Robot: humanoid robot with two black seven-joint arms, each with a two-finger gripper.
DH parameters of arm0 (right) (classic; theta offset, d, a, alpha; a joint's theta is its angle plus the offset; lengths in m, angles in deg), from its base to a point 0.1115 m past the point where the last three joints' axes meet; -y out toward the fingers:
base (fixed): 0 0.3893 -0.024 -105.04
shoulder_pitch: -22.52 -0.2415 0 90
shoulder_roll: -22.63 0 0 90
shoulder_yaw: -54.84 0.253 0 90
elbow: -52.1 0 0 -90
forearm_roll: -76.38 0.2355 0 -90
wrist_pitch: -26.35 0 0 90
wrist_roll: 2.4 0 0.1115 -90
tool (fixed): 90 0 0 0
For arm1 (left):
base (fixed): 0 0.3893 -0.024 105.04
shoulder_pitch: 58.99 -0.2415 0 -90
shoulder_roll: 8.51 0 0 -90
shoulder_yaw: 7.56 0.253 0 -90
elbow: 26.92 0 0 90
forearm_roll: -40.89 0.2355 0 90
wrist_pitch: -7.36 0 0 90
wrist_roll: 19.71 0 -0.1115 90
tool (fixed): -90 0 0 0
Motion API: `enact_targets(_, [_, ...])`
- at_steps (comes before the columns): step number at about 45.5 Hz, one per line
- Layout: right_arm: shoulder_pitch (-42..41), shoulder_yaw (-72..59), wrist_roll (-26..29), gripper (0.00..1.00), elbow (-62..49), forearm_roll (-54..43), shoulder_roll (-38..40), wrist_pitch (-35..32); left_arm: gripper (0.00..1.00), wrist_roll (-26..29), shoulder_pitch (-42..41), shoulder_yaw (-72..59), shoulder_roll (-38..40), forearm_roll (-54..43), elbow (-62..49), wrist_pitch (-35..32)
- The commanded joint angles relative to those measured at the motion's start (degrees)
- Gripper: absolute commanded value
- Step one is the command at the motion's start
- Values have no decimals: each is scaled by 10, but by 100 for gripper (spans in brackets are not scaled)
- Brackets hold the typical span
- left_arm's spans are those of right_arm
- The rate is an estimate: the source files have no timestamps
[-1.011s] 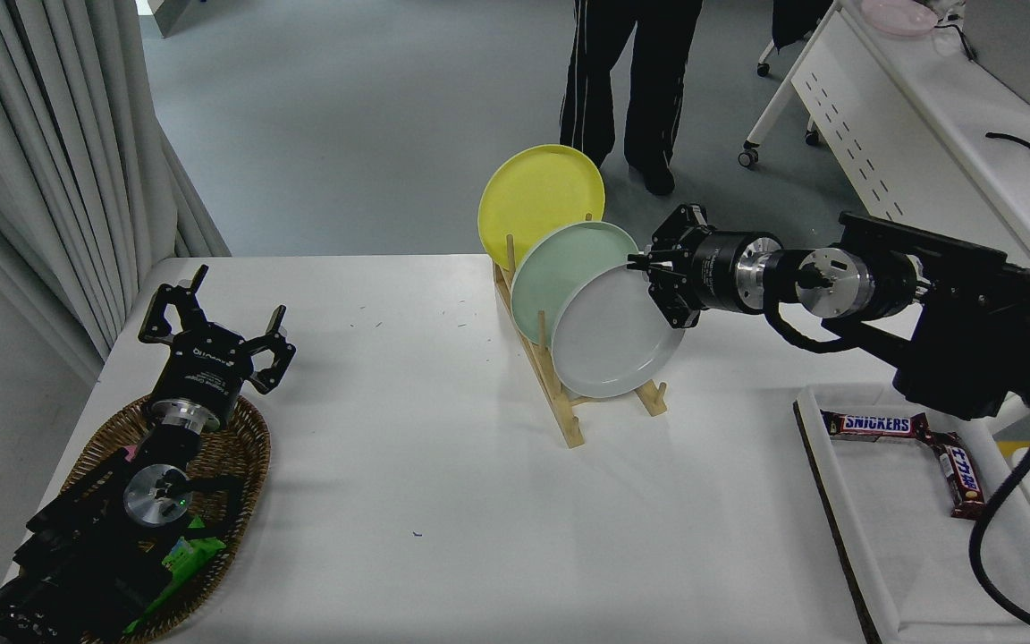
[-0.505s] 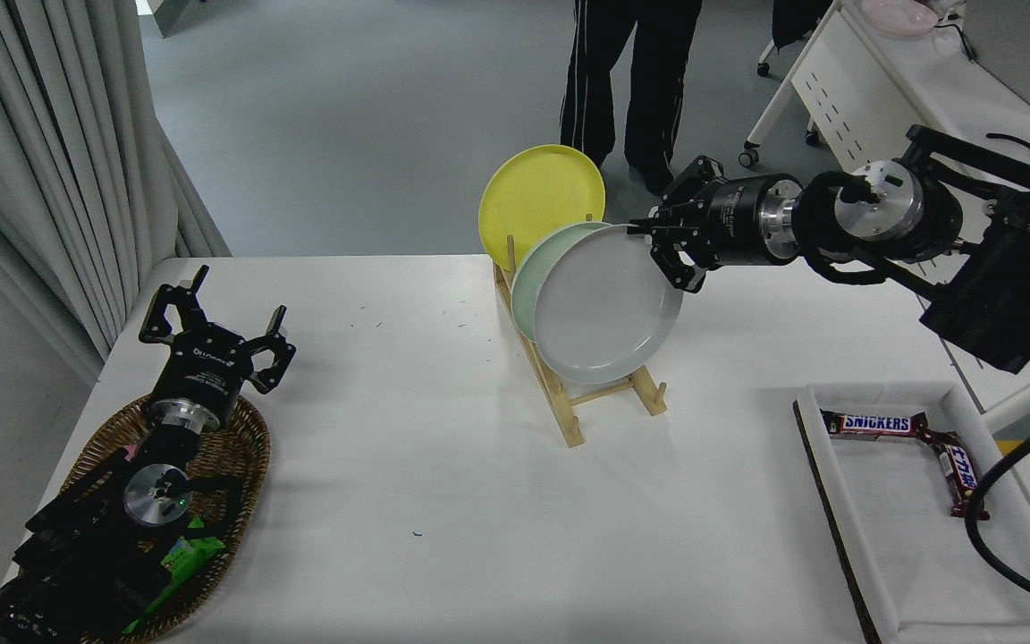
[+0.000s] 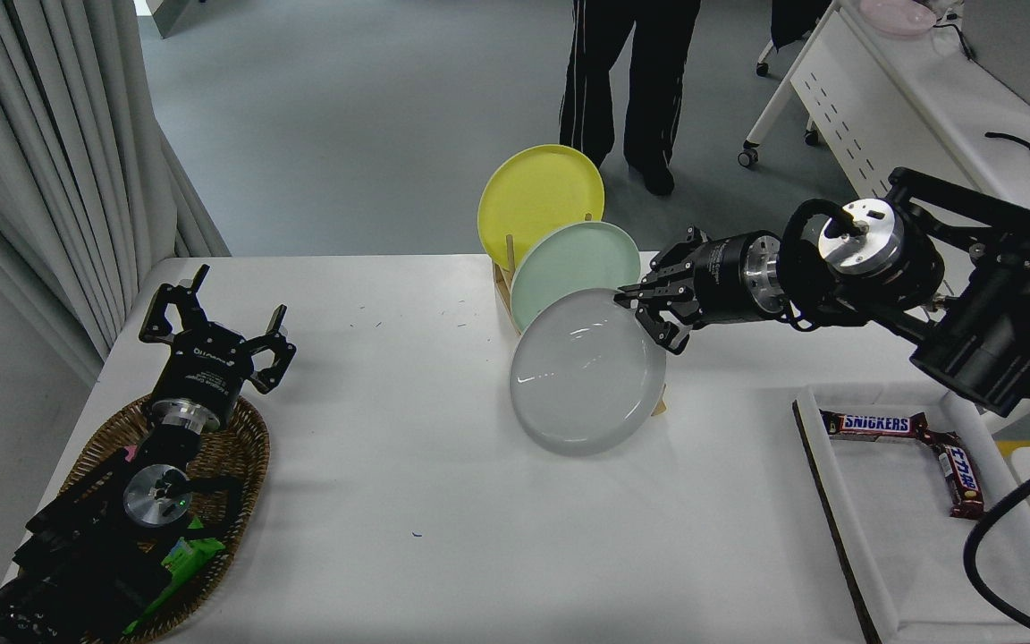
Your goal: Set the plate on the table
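- The right gripper (image 3: 645,309) reaches in from the right edge, its jaws clamped on the upper right rim of the light grey plate (image 3: 586,383)
- The plate is tilted, its hollow face turned up and toward the camera, glossy with small highlights
- It hangs in front of the wooden rack (image 3: 504,268) and hides most of it; whether its lower edge touches the counter (image 3: 443,501) I cannot tell
- Behind it, the mint green plate (image 3: 573,264) stands upright in the rack, with the yellow plate (image 3: 540,199) upright in the slot beyond
- The left gripper (image 3: 215,335) is parked at the lower left above a wicker basket (image 3: 251,438), jaws spread wide with nothing between them
- A green packet (image 3: 184,559) lies in the basket
- At the lower right, a white tray (image 3: 890,537) holds a Snickers bar (image 3: 873,423) and a second dark red bar (image 3: 960,474), well apart from the plate
- A person in dark trousers (image 3: 631,80) stands on the floor beyond the far edge of the counter
- A long white desk (image 3: 890,116) runs along the upper right
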State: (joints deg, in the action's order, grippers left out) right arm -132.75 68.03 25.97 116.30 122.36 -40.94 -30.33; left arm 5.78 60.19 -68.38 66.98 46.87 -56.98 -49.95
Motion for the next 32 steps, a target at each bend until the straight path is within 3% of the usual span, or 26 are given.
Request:
enact_targets(1, [56, 2, 2, 0, 31, 65, 6, 116, 100, 0, 0, 0, 0, 0, 0, 0])
enact_targets(16, [94, 18, 16, 0, 46, 169, 27, 117, 100, 0, 0, 0, 0, 0, 0, 0])
enact_targets(32, [143, 61, 16, 0, 19, 196, -15, 117, 100, 0, 0, 0, 0, 0, 0, 0])
